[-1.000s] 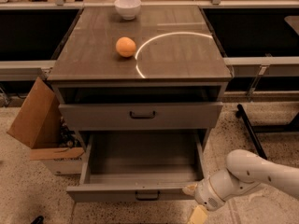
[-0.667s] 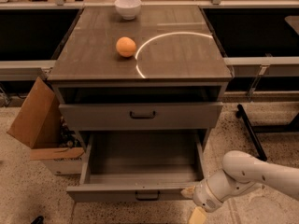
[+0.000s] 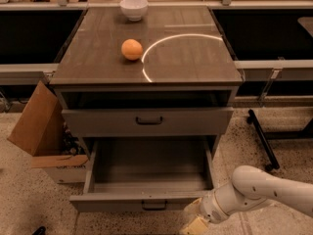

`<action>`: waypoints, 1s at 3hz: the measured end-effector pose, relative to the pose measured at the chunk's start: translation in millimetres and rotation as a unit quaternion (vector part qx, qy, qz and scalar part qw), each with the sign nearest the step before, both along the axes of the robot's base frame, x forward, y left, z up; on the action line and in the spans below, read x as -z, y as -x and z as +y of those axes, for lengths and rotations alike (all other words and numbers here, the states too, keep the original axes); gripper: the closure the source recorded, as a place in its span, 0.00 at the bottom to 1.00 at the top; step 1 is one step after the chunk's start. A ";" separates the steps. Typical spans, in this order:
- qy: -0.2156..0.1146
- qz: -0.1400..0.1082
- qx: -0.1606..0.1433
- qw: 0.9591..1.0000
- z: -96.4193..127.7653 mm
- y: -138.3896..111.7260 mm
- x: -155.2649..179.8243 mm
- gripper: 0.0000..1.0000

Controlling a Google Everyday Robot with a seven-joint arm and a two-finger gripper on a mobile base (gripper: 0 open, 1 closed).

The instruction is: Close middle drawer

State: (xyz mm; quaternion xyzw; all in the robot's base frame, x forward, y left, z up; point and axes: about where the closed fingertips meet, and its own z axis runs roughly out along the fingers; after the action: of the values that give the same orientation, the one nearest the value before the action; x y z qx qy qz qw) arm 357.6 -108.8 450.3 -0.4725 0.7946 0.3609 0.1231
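The middle drawer [image 3: 151,169] stood pulled far out of the cabinet [image 3: 188,62], its deep tray bare and its low front with the small dark handle nearest the camera. The gripper [image 3: 194,222] sat low at the right end of that front, close against it, at the tip of the white arm [image 3: 259,190] reaching in from the right. Likely it was placed there so that a forward push would drive the drawer home. The gripper was partly open, though whether it was closing I could not tell, and nothing showed in its hold.

The top drawer [image 3: 102,122] was out only a little, leaving a dark gap beneath the cabinet top.

Counted: two drawers in view (a third, lowest one did not show), one orange [image 3: 132,49] and one white bowl [image 3: 134,8] on the cabinet, well apart, one cardboard box [image 3: 35,124] on the floor at the cabinet's left, and one arm with one gripper
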 end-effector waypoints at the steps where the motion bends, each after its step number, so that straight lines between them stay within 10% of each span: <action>1: -0.002 -0.035 0.054 0.998 3.2 -23.0 9.5 0.62; 3: 0.032 -0.091 0.133 0.986 2.9 -82.9 31.8 1.00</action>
State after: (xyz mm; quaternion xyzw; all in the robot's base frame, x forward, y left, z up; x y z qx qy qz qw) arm 440.5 -105.9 418.6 -0.3973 0.8470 0.2709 0.2265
